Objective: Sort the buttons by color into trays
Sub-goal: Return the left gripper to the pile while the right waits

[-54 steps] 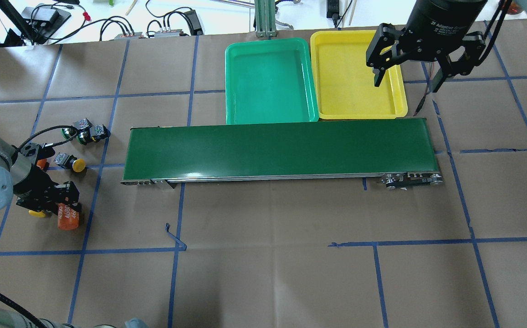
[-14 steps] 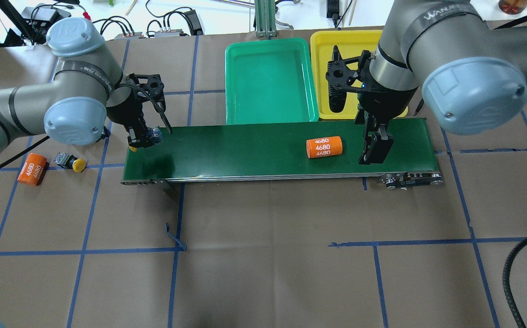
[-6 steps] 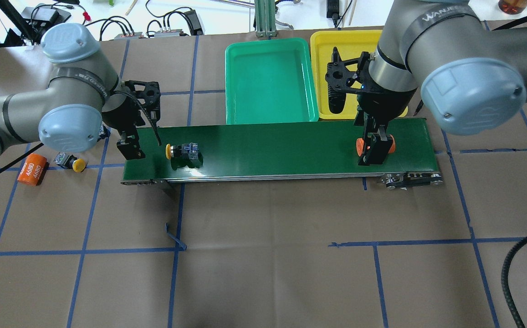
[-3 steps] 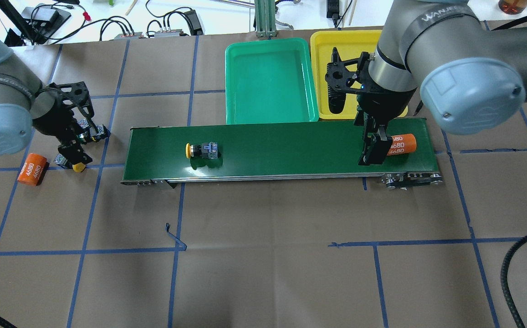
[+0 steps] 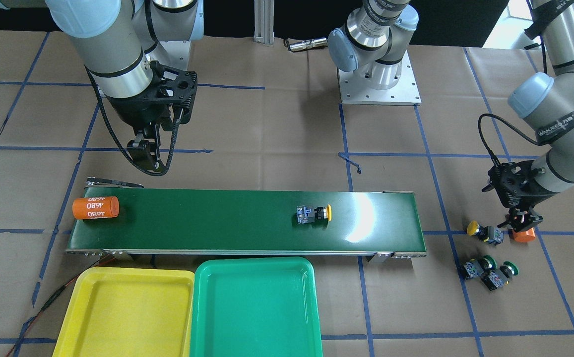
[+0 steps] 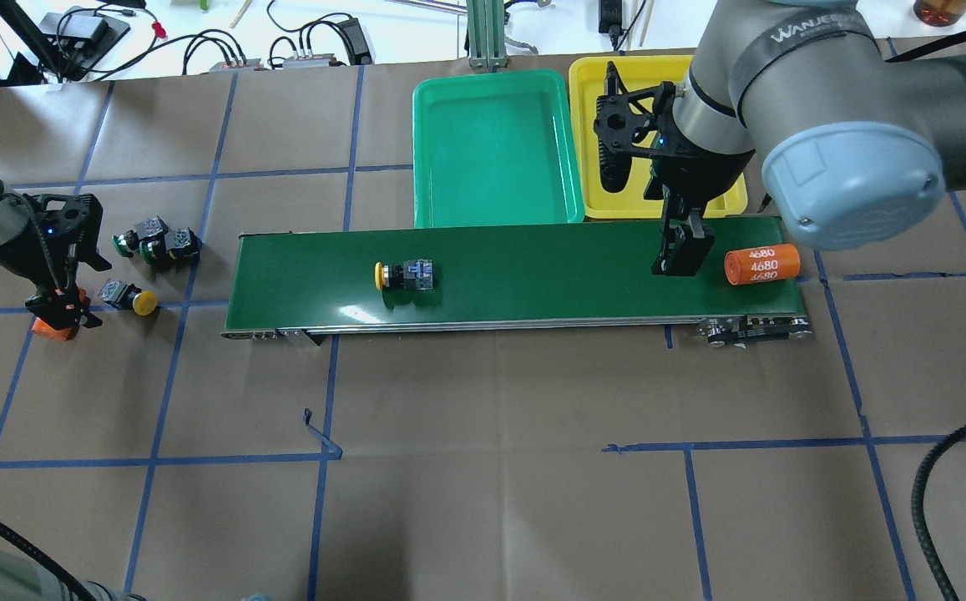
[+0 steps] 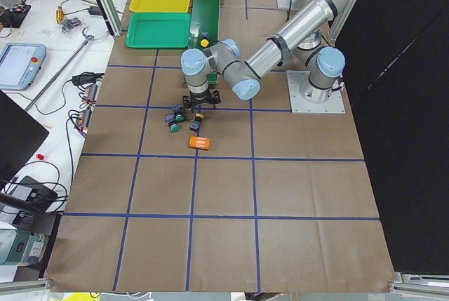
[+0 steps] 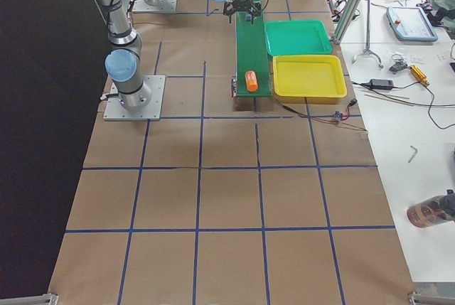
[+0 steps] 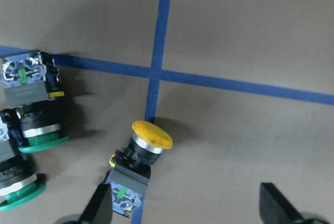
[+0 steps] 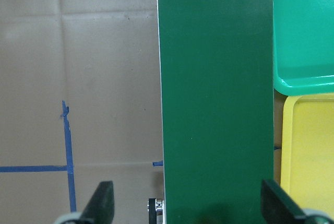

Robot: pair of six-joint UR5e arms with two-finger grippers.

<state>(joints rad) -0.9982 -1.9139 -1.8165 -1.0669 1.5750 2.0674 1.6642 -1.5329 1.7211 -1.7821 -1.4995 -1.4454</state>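
One yellow-capped button (image 6: pixel 403 275) lies on its side on the dark green belt (image 6: pixel 533 292), left of its middle; it also shows in the front view (image 5: pixel 314 214). The other yellow button (image 6: pixel 128 299) (image 9: pixel 141 156) and two green-capped buttons (image 6: pixel 153 242) (image 9: pixel 31 109) lie on the paper left of the belt. My left gripper (image 6: pixel 61 305) (image 9: pixel 188 213) is open and empty, beside that yellow button and above an orange cylinder (image 6: pixel 53 327). My right gripper (image 6: pixel 679 255) (image 10: pixel 188 208) is open and empty above the belt's right part. The green tray (image 6: pixel 491 150) and yellow tray (image 6: pixel 637 200) are empty.
A second orange "4680" cylinder (image 6: pixel 761 265) lies on the belt at its right end, just right of my right gripper. The trays touch the belt's far edge. Cables and equipment line the table's far edge (image 6: pixel 224 50). Blue tape lines cross the brown paper.
The belt carried the yellow button and the orange cylinder to the right, the cylinder past my right gripper. My left gripper moved left, from over the yellow button to over the orange cylinder.
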